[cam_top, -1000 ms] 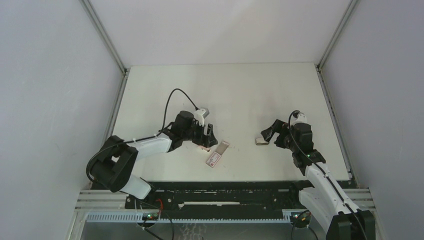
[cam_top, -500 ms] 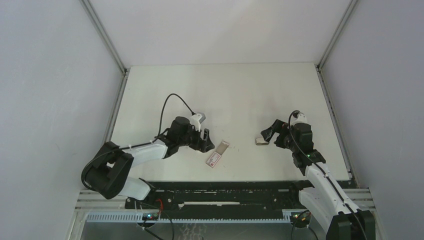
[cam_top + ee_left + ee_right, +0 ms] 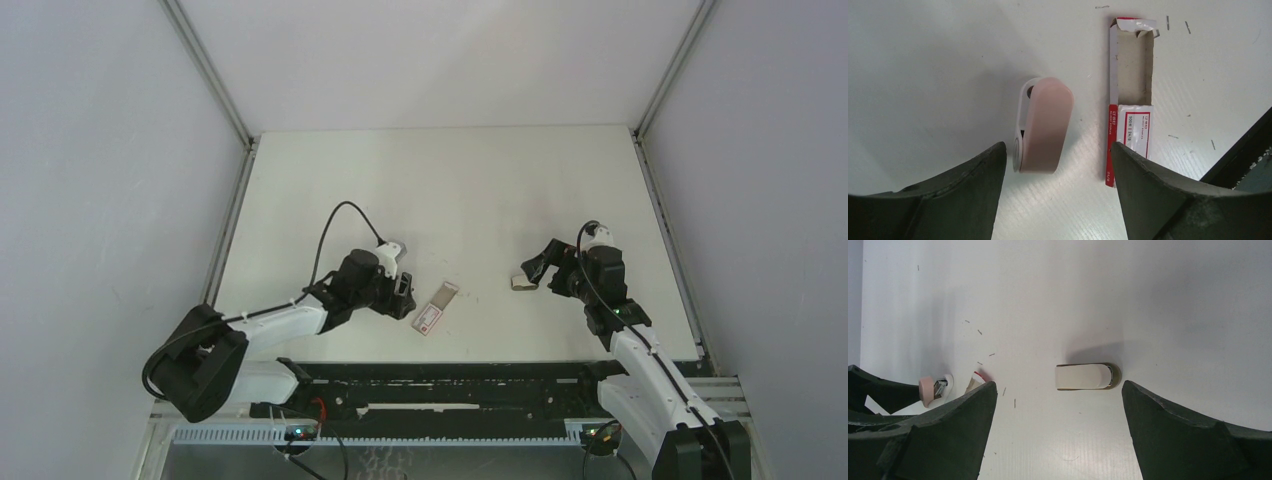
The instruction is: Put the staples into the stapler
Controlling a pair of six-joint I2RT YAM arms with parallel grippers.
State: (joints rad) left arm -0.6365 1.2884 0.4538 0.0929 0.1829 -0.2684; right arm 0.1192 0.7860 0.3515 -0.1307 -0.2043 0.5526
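Left pincer (image 3: 1058, 155) low over the desk (image 3: 450, 180), jaws spread and gripping nothing. A pink mini stapler (image 3: 1040, 125) lies flat between the fingers, closer to the left one and touching neither. A white underside shows along its left edge, and its near end sits right at the fingertip line. The staples box (image 3: 1130, 110) lies just beside the stapler, apart from it, with red-and-white print on the near half. The far half is a bare brown cardboard trough with a torn flap at the end. No silver strips can be made out in it, and the near corner is hidden behind the right finger. In the top view the box (image 3: 435, 308) sits at the front-centre of the desk, next to the left pincer (image 3: 400, 292). Right pincer (image 3: 1059, 390) is also spread wide and holds nothing. A cream mini stapler (image 3: 1088, 376) lies between its fingers, clear of both, with a metal glint at one end. The right wrist view shows the pink stapler (image 3: 930, 389) only partly, cut off by the finger. Thin dark slivers (image 3: 979, 332) are scattered on the desk, too small to identify.
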